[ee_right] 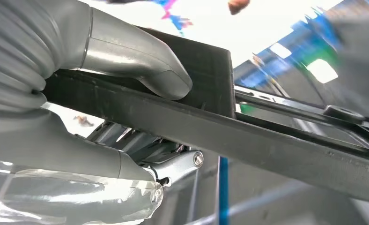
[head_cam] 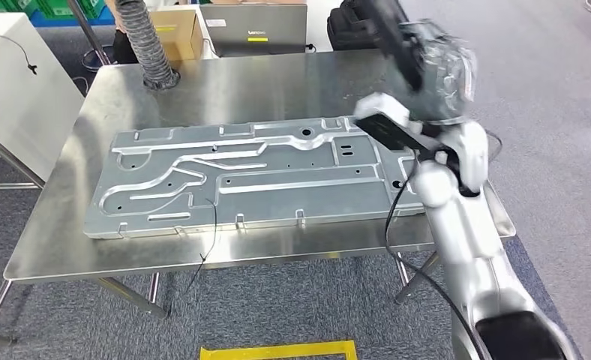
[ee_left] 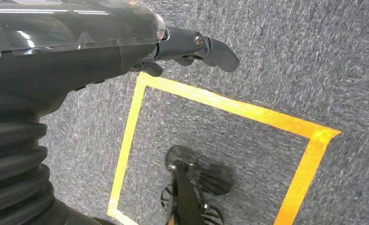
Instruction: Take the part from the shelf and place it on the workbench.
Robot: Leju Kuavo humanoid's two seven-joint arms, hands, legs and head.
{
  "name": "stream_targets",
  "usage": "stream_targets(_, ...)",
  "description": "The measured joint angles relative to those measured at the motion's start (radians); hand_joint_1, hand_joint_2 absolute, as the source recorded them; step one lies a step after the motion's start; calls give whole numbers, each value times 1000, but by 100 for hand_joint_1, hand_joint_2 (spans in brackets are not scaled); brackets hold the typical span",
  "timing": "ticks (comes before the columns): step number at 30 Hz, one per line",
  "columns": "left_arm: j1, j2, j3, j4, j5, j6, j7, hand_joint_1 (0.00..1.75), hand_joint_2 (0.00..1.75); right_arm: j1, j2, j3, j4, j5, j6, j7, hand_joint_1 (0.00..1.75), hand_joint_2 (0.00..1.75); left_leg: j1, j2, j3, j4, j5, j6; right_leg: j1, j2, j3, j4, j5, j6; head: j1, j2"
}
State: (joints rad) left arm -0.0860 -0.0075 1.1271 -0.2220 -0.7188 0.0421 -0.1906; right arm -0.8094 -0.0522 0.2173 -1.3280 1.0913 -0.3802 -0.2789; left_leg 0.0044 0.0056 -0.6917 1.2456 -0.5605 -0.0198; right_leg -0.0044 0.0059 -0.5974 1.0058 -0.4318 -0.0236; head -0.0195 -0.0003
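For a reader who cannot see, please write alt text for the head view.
The robot's right hand holds a black part raised above a steel workbench, where a large stamped metal panel lies flat. Grey carpet surrounds the bench.

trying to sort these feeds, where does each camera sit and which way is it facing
Head view: high on the body, facing forward and down at the workbench with the metal panel; right arm and right hand raised.
Left wrist view: behind the left hand, facing down at grey carpet and yellow tape.
Right wrist view: behind the right hand, which grips a dark part.
Shared: head and right wrist views both show the right hand.
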Motion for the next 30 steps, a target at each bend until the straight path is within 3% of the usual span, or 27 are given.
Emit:
stream_targets(1,0,1,0,0,-3,-2,-1,0,175,-40,0,26,89,64,1,15,175,175,1,0,-30,50,-10,-2,0,0,1,0,-1,0,0,0)
stream_targets(2,0,1,0,0,-5,-5,-1,0,175,-73,2,54,171,117,2,25,175,175,1,0,-45,63,0,-3,1,0,2,1,-2,0,0,0)
stream_targets(3,0,1,0,0,-8,-8,-2,0,175,-100,7,84,245,161,4,32,175,175,2,0,-39,35,29,-3,1,0,5,1,-4,0,0,0)
stream_targets(5,0,3,0,0,-13,-10,-2,0,175,-144,30,149,378,224,13,34,175,175,1,0,18,-104,110,1,2,1,11,3,-12,4,0,0)
stream_targets(6,-1,4,0,0,-16,-10,-2,0,175,-161,46,180,436,244,19,30,175,175,0,-1,47,-169,136,4,4,2,12,6,-15,7,0,0)
stream_targets(8,-3,6,0,0,-21,-12,-3,0,175,-185,82,238,541,266,33,11,175,175,-2,-2,73,-228,149,11,8,3,12,7,-19,14,0,0)
stream_targets(11,-4,7,0,0,-31,-17,-7,0,175,-191,133,309,652,274,41,-24,175,175,3,-3,76,-236,149,23,9,2,9,14,-31,25,0,0)
stream_targets(13,-6,7,0,0,-38,-22,-10,0,175,-190,161,343,705,274,42,-38,175,175,7,-3,80,-242,150,32,7,0,-22,81,-71,35,0,0)
stream_targets(15,-8,7,0,0,-44,-24,-12,0,175,-184,184,371,752,272,44,-48,175,175,7,-3,81,-242,147,38,3,0,-91,216,-127,42,0,0)
stream_targets(16,-8,7,0,0,-47,-24,-12,0,175,-178,194,384,773,270,48,-53,175,175,6,-3,82,-242,145,39,1,-1,-124,273,-141,44,0,0)
stream_targets(17,-7,7,0,0,-50,-24,-12,0,175,-170,202,395,790,268,54,-57,175,175,6,-4,84,-241,143,39,-1,-1,-141,297,-137,45,0,0)
stream_targets(18,-7,7,0,0,-52,-25,-13,0,175,-164,208,404,805,264,60,-61,175,175,6,-6,86,-239,141,39,-2,-1,-139,279,-113,44,0,0)
stream_targets(20,-6,7,0,0,-52,-28,-15,0,175,-157,218,418,827,252,70,-68,175,175,6,-10,91,-236,134,34,0,-3,-88,149,-35,36,0,0)
stream_targets(22,-7,6,0,0,-50,-32,-21,0,175,-157,227,426,844,239,77,-75,175,175,4,-10,90,-233,129,27,6,-5,-43,38,9,24,0,0)
stream_targets(24,-7,4,0,0,-47,-40,-29,0,175,-155,236,433,862,229,89,-81,175,175,4,-8,89,-233,128,18,13,-5,-34,14,10,15,0,0)
stream_targets(27,-6,3,0,0,-46,-53,-42,0,175,-151,241,441,885,221,104,-84,175,175,4,-7,89,-220,112,4,7,-4,-22,-1,13,4,0,0)
stream_targets(28,-6,3,0,0,-45,-57,-46,0,175,-152,244,444,892,218,108,-84,131,131,4,-7,75,-187,92,0,4,-4,-16,-7,14,0,0,0)
stream_targets(30,-5,2,0,0,-44,-66,-54,0,175,-153,250,450,911,213,117,-85,44,44,6,-7,17,-65,34,-7,3,-5,-10,-10,12,-6,0,0)
